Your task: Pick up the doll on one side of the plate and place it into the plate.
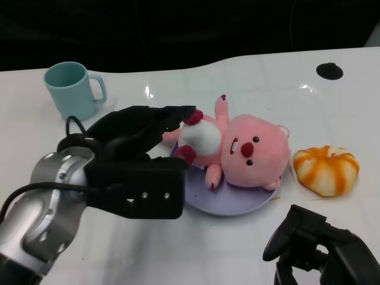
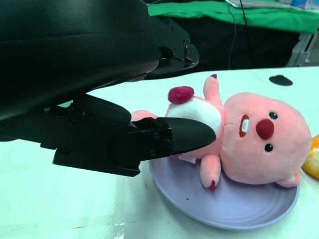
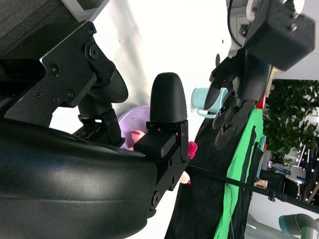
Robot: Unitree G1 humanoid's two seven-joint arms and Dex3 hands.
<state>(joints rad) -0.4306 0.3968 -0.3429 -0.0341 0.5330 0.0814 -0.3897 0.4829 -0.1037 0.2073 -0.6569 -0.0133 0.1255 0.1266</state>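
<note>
Bare bench (image 1: 196,249) is left open near the plate (image 1: 237,205) — flanked by the mug (image 1: 72,90) and orange-striped bun (image 1: 326,170).

A robotics lab. Beyond the white table (image 1: 267,77) hang a green backdrop (image 2: 224,10) and black drapes. A second robot arm (image 3: 259,55) stands nearby.

A white table (image 1: 249,77) stands before a green backdrop (image 2: 224,10).
</note>
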